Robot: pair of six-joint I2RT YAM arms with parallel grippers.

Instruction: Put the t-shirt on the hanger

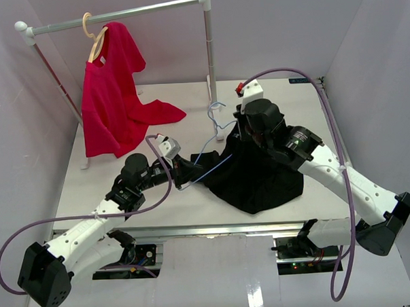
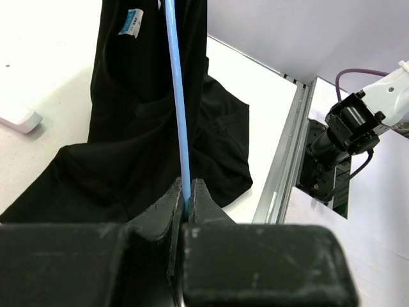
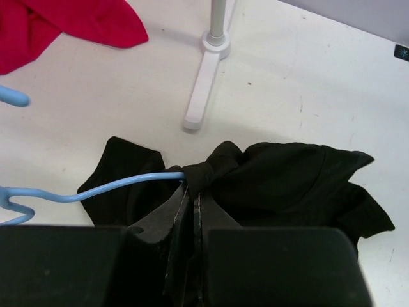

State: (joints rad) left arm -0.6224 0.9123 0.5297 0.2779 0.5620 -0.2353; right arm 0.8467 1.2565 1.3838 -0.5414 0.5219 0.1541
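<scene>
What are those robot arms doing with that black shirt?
They are putting the black t-shirt onto the blue hanger. The left gripper pinches the hanger's wire. The right gripper pinches a bunch of shirt cloth right beside the wire. Most of the shirt lies crumpled on the table.
</scene>
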